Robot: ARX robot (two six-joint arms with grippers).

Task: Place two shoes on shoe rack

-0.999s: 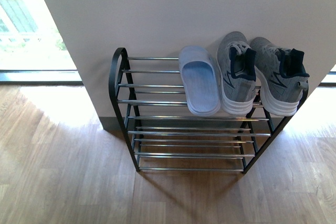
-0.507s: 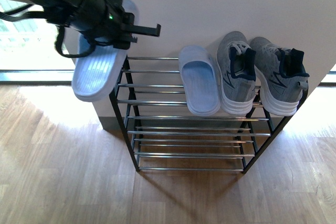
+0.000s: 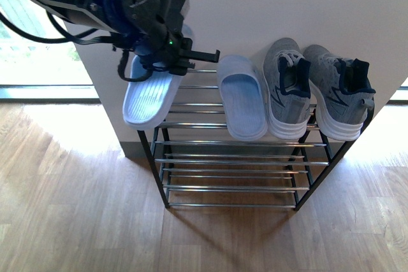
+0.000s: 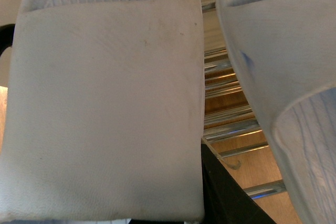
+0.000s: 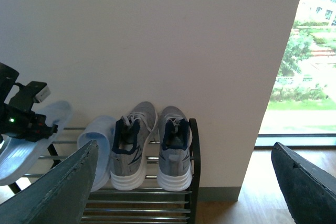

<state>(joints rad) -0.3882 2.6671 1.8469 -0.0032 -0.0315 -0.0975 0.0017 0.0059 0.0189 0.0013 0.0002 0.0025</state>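
The left gripper (image 3: 159, 52) holds a pale-blue sandal (image 3: 150, 97) by its strap; the jaws are hidden behind the strap, but the sandal hangs from them, so they must be squeezed shut on it. Half a second ago the sandal was out past the end of the shoe rack (image 3: 191, 157). Now it has moved in over the top bars, into the empty spot. Just past it, on the side away from the arm, sits the other sandal (image 3: 242, 97), and beyond that the two grey sneakers (image 3: 287, 87) on the top tier. The sandal looks tilted, heel down, and I think it is not resting on the bars yet. It likely needs to go down a little before letting go. The right gripper (image 5: 184, 187) is wide open and holds nothing, well back from the rack.
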